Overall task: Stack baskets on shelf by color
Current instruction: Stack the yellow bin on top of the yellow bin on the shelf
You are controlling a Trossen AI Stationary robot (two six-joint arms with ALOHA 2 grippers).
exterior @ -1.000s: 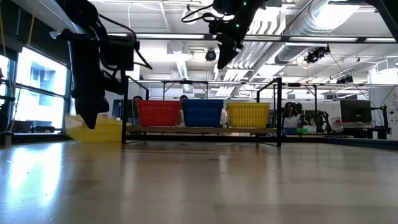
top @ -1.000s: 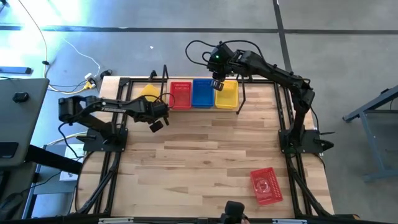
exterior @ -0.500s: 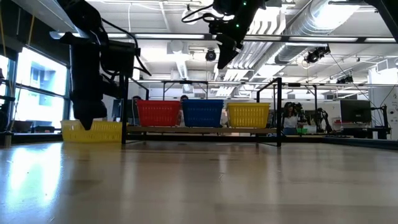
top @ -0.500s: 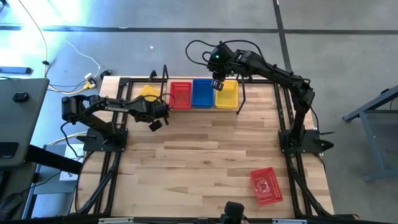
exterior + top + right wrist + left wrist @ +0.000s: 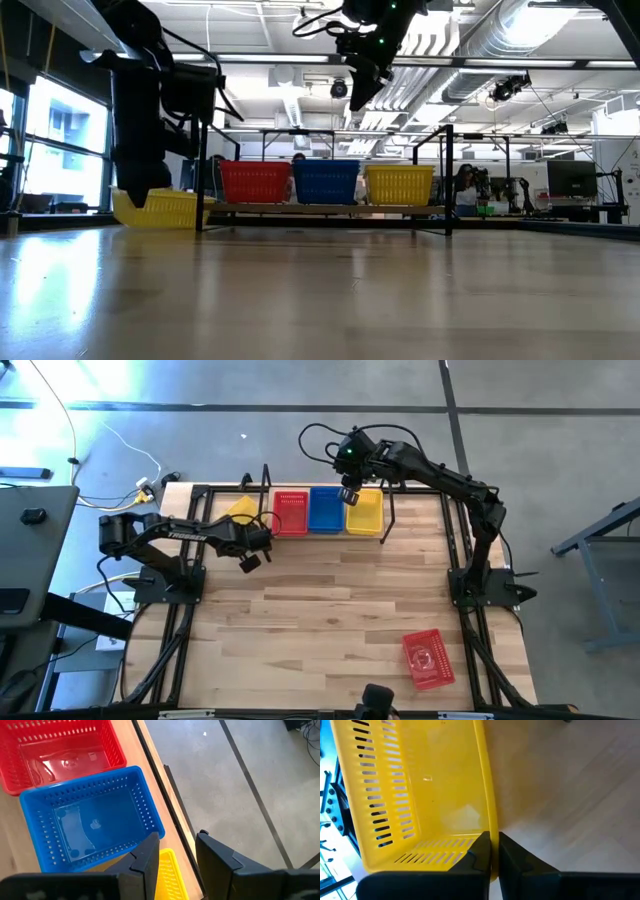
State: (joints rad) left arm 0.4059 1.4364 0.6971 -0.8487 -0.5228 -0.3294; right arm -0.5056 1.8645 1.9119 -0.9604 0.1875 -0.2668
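A yellow basket (image 5: 238,509) sits on the table left of the shelf (image 5: 330,209). My left gripper (image 5: 494,851) is shut on that basket's wall and points down in the low view (image 5: 135,196). On the shelf stand a red basket (image 5: 291,512), a blue basket (image 5: 326,509) and another yellow basket (image 5: 365,513) in a row, each on its bottom. My right gripper (image 5: 177,857) hovers open and empty high above the shelf, over the blue and yellow baskets (image 5: 348,495). Another red basket (image 5: 427,659) lies near the table's front right corner. My left gripper pinches the top rim of one yellow basket wall (image 5: 490,827), close to a corner, with one finger inside the basket and one outside. The fingers come from above, pointing down. The basket sits tilted in the low view (image 5: 160,208), its lower edge on the table.
The shelf's black wire posts (image 5: 266,490) (image 5: 386,520) stand at its two ends; the left post is right beside the held basket. Black frame rails run along the table's left and right edges. The middle of the wooden tabletop (image 5: 330,600) is bare.
My left gripper has shut on the yellow basket's wall. The basket lay level half a second ago and now sits tipped, shifted a little toward the shelf. My right gripper has kept still.
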